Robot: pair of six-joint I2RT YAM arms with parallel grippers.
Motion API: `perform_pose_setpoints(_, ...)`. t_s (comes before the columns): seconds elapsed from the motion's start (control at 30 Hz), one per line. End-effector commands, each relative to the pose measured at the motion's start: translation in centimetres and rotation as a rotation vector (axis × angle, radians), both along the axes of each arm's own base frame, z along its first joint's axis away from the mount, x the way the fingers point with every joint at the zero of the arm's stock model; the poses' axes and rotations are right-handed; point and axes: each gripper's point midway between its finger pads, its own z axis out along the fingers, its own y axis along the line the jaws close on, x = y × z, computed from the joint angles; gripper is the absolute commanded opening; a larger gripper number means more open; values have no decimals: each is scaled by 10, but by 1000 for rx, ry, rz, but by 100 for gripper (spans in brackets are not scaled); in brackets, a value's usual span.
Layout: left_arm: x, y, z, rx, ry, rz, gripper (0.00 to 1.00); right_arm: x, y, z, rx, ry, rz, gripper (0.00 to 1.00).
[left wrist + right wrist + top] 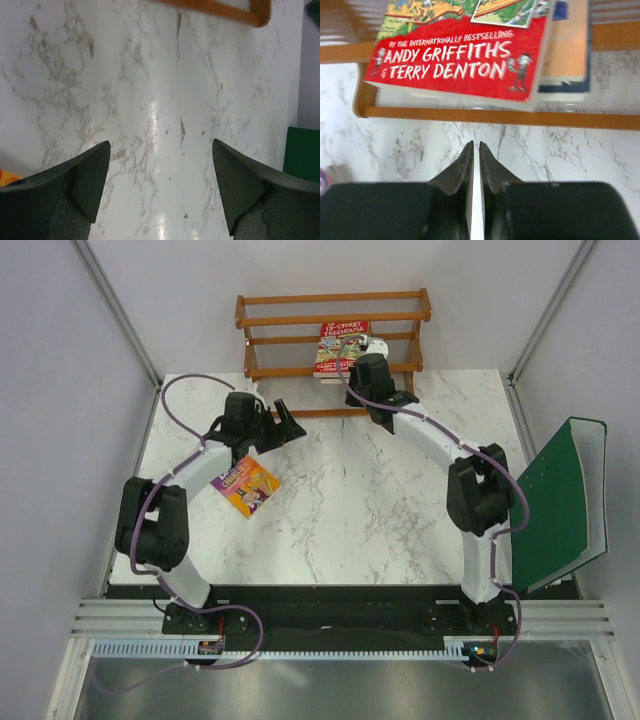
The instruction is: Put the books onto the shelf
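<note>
Risk: left jaws wide open, empty, over bare worktop (380,500) | purple-orange book (250,483) flat near worktop's left edge (thin; a scraping grasp may shove it) | red book (341,348) on shelf (330,318), overhanging a rail, could slip | right jaws almost closed, empty, just before it

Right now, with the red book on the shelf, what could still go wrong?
1. The red book overhangs the front rail of the shelf, and the right pincer sits close in front; a careless move might knock it off.
2. The purple and orange book lies flat on the marble; the open left pincer may struggle to get under so thin a book.
</note>
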Motion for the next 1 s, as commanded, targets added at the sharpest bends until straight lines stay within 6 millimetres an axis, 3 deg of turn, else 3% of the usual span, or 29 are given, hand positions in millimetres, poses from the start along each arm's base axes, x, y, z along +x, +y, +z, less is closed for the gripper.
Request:
perform_pose_setpoints(0.0, 42, -20, 60, -36, -139, -70, 84, -15, -34, 70, 195, -160, -34, 17)
perform_pose_setpoints(0.03, 52, -25, 78, -50, -164, -82, 78, -12, -55, 69, 232, -161, -74, 17)
perform_pose_setpoints(0.07, 60, -28, 72, -49, -147, -87, 75, -17, -65, 55, 244, -136, -80, 18)
perform_pose_setpoints(0.1, 67, -30, 74, -51, -146, -89, 68, -17, -76, 65, 267, -158, -91, 18)
perform_pose_setpoints(0.13, 76, -34, 92, -60, -170, -93, 64, -12, -93, 63, 278, -157, -120, 24)
perform_pose_setpoints(0.17, 84, -36, 82, -57, -151, -94, 58, -11, -101, 63, 282, -156, -127, 28)
perform_pose_setpoints(0.2, 90, -37, 84, -63, -149, -92, 44, -9, -104, 63, 288, -153, -118, 32)
perform_pose_setpoints(0.23, 98, -41, 100, -78, -178, -96, 33, -4, -117, 64, 289, -156, -135, 36)
perform_pose_setpoints(0.27, 105, -44, 88, -85, -150, -93, 21, -1, -118, 69, 296, -165, -132, 36)
perform_pose_setpoints(0.3, 110, -45, 90, -92, -148, -91, 2, 3, -121, 66, 297, -160, -129, 36)
perform_pose_setpoints(0.33, 119, -47, 101, -102, -169, -82, 2, 7, -126, 66, 299, -160, -138, 35)
perform_pose_setpoints(0.37, 122, -47, 100, -107, -159, -71, 2, 11, -127, 72, 309, -172, -137, 33)
perform_pose_setpoints(0.4, 129, -47, 92, -110, -145, -57, 2, 17, -128, 65, 312, -159, -135, 31)
perform_pose_setpoints(0.43, 135, -46, 99, -112, -161, -37, 2, 21, -129, 63, 316, -157, -140, 27)
perform_pose_setpoints(0.47, 139, -45, 98, -115, -157, -17, 2, 25, -125, 68, 332, -162, -113, 24)
perform_pose_setpoints(0.5, 143, -44, 95, -109, -152, 6, 2, 31, -123, 57, 337, -142, -107, 21)
perform_pose_setpoints(0.53, 149, -38, 94, -92, -159, 51, 2, 33, -117, 56, 348, -135, -79, 12)
perform_pose_setpoints(0.63, 159, -28, 94, -74, -181, 121, 2, 43, -110, 52, 374, -136, -55, 1)
perform_pose_setpoints(0.97, 177, -36, 95, -126, -242, 148, 2, 63, -98, 45, 463, -129, -47, 0)
